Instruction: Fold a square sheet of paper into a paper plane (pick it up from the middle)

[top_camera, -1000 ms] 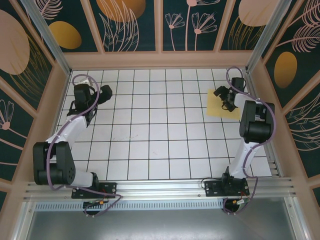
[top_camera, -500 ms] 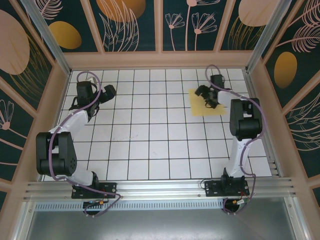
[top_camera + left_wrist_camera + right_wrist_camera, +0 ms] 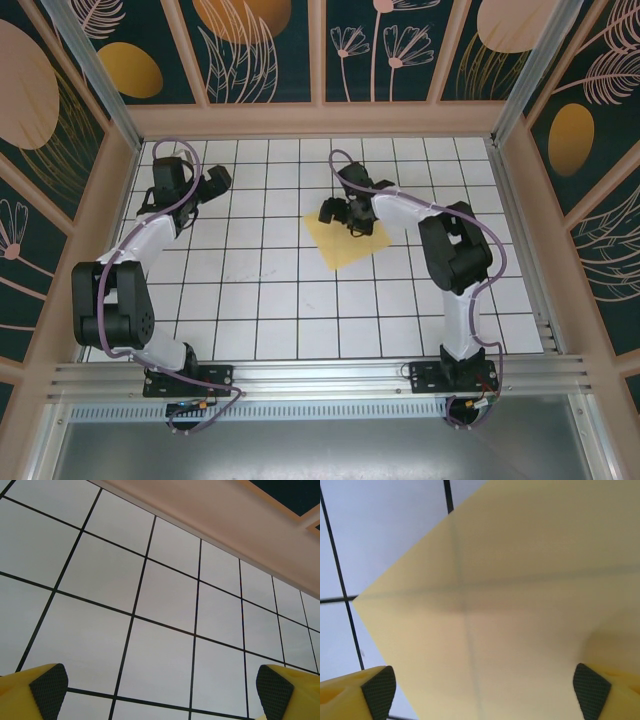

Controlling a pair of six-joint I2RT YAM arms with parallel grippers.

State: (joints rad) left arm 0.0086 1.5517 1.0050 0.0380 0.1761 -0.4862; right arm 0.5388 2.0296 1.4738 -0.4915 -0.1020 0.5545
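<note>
The square sheet of paper [image 3: 347, 245], yellow and flat, lies cornerwise on the tiled table [image 3: 280, 300], just right of centre and nearer the far edge. The right gripper [image 3: 346, 213] is over its far corner, jaws spread wide; whether they touch the paper cannot be told. The left gripper [image 3: 213, 184] is near the far-left corner, jaws apart above bare tiles.

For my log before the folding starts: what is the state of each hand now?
Left hand: open, empty.
Right hand: open over the square sheet of paper, gripping nothing.
</note>
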